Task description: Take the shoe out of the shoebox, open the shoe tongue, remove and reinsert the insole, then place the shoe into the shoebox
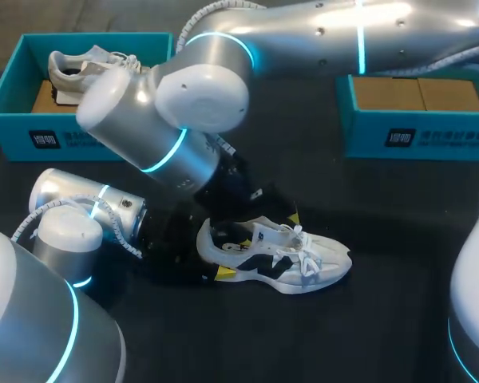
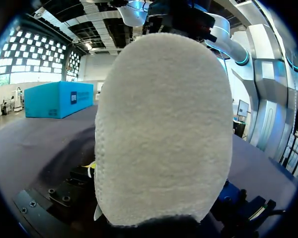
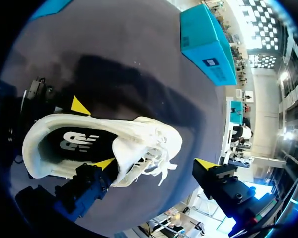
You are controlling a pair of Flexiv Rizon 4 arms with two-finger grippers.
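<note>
A white and black shoe (image 1: pixel 281 259) lies on its sole on the dark table, toe to the right. In the right wrist view its black insole (image 3: pixel 74 144) shows inside. My left gripper (image 1: pixel 213 255) comes in from the left and is shut on the shoe's heel (image 2: pixel 164 129), one yellow tip on each side. My right arm reaches past the middle and its gripper (image 3: pixel 155 163) hangs open above the laces. One right fingertip (image 3: pixel 105 163) is over the shoe's opening, the other (image 3: pixel 206 163) stands over bare table.
A teal shoebox (image 1: pixel 16 96) at the back left holds another pale shoe (image 1: pixel 84 68). A second teal box (image 1: pixel 419 136) with a brown cardboard lining stands at the back right. Dark table stretches in front of the shoe and to its right.
</note>
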